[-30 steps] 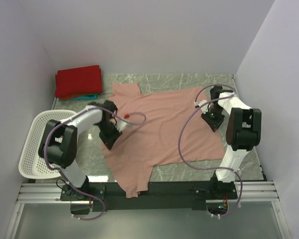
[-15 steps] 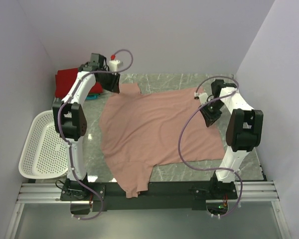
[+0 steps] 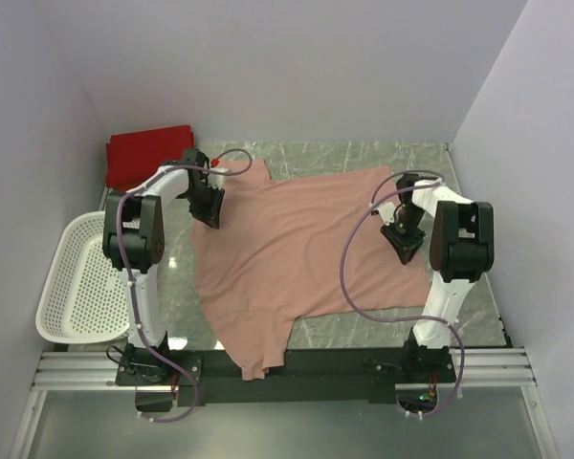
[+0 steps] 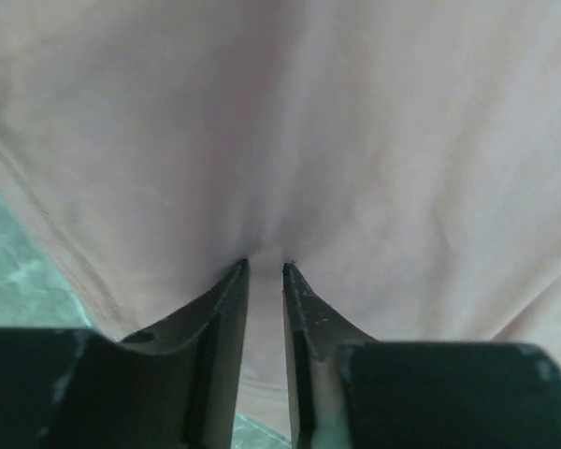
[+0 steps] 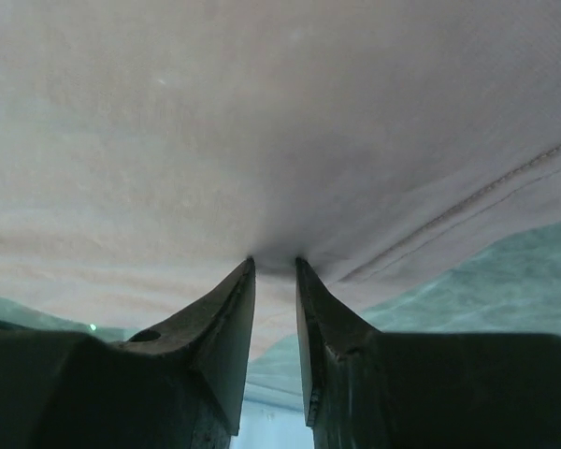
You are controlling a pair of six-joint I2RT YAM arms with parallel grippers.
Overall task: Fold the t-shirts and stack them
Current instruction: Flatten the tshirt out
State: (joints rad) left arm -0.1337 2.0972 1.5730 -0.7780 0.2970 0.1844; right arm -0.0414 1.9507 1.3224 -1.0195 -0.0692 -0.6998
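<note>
Both left gripper [image 4: 265, 267] and right gripper [image 5: 274, 260] pinch pink t-shirt [image 3: 297, 244] outside basket [image 3: 50, 323].

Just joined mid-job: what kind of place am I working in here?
Likely a lab test cell, not a home: plain walls enclose a marble-patterned table fronted by a metal rail frame, with a pink t-shirt spread out.

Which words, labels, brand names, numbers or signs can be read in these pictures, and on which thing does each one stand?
No text can be read in any view.
pink t-shirt: plain cloth, no print or label showing.
red t-shirt: folded, no writing showing.
white basket: only holes, no label showing.
</note>
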